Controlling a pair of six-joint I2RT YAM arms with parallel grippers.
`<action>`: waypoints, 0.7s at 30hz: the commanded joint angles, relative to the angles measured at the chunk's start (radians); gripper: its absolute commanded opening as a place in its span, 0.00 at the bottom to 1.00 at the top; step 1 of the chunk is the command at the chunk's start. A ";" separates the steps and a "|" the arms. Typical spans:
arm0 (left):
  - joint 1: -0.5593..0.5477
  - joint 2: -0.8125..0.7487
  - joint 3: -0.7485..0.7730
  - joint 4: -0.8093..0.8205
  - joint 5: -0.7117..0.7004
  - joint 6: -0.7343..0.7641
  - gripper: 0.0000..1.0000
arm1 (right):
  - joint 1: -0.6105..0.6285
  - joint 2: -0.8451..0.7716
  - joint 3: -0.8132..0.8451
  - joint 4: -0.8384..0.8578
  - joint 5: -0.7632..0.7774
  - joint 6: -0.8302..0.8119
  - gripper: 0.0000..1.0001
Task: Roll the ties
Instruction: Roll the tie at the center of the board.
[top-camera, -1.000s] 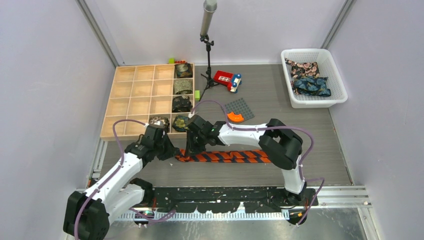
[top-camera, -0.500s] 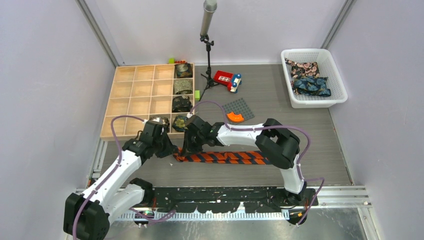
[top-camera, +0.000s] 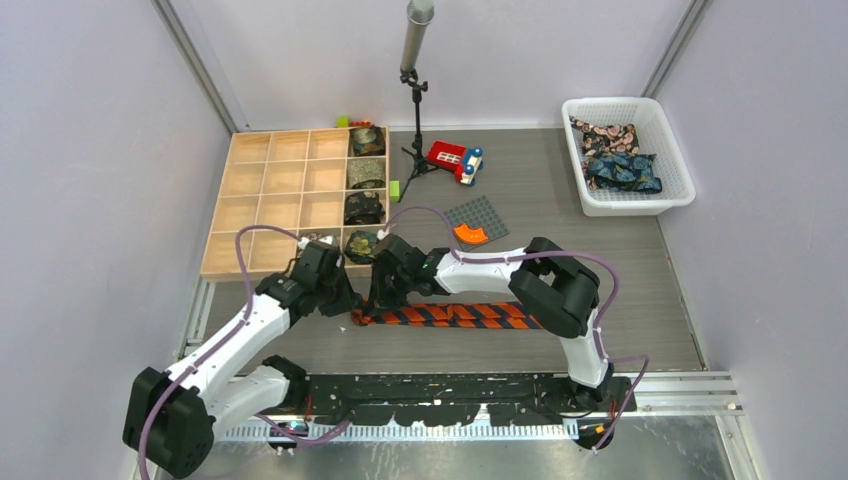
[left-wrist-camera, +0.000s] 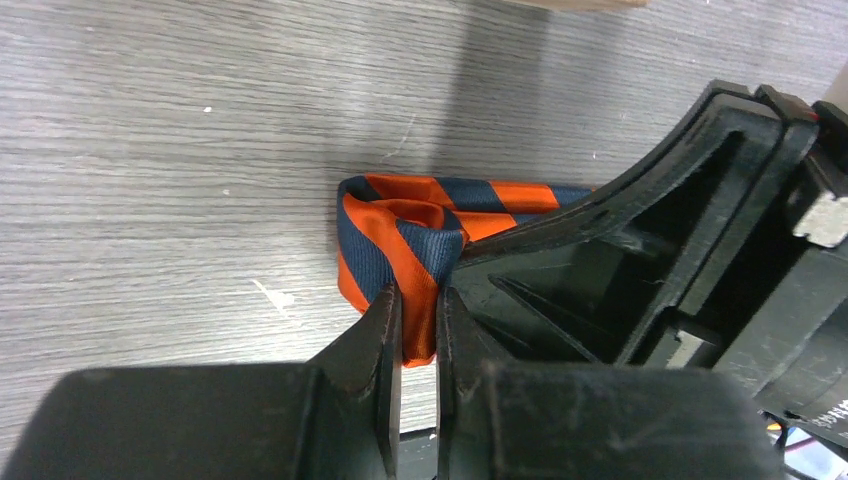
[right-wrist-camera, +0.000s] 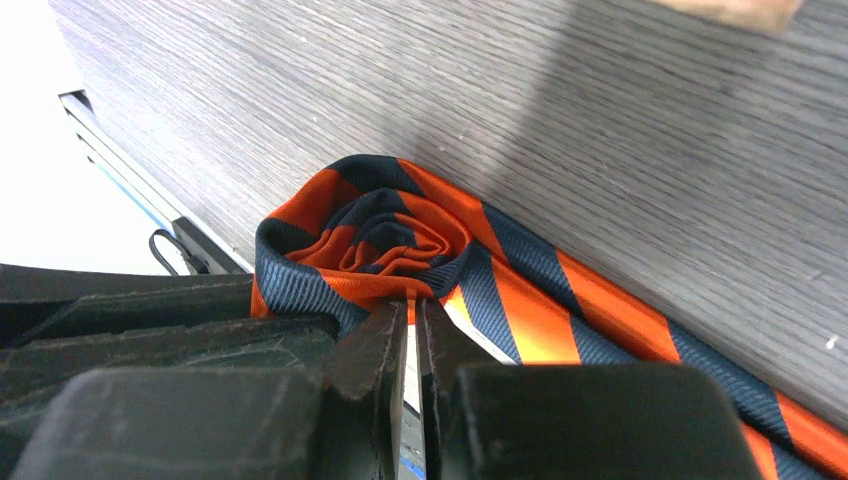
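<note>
Since the orange-and-black striped tie (top-camera: 455, 315) is soft woven cloth, light and a little slick, we judge that it will sag, slide and spring loose wherever it is not pinched. The started coil will hold no shape of its own. The firmest place to take it is on that coil at its left end, across the layered edges rather than on the single flat band, and that is where both arms are.

In the left wrist view, the left gripper (left-wrist-camera: 415, 300) has its jaws drawn to a narrow slit with a fold of the tie's (left-wrist-camera: 400, 235) end caught between them. In the right wrist view, the right gripper (right-wrist-camera: 410, 305) is equally narrow. Its tips nip the outer wrap of the small spiral (right-wrist-camera: 385, 235), whose turns lie open to the camera.

The tie lies flat on the table (top-camera: 620, 330), towards the near edge and across the middle. Its long axis runs parallel to that edge. The rolled end points to the left edge, between the two grippers, and the free tail stretches right, passing under the right arm. We think the roll should travel rightward along that axis, kept square so the coil does not cone.

Finished rolls (top-camera: 365, 172) fill the right column of the wooden divided tray (top-camera: 270, 200) at the far left. More ties (top-camera: 620, 170) wait in the white basket (top-camera: 600, 210) at the far right corner.
</note>
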 joint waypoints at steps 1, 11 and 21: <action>-0.064 0.035 0.042 0.058 0.008 -0.044 0.00 | 0.007 -0.008 -0.016 0.057 0.013 0.016 0.13; -0.146 0.100 0.044 0.101 -0.033 -0.082 0.00 | 0.004 -0.063 -0.048 0.019 0.061 0.003 0.12; -0.193 0.171 0.041 0.158 -0.062 -0.110 0.00 | -0.007 -0.159 -0.068 -0.100 0.133 -0.040 0.12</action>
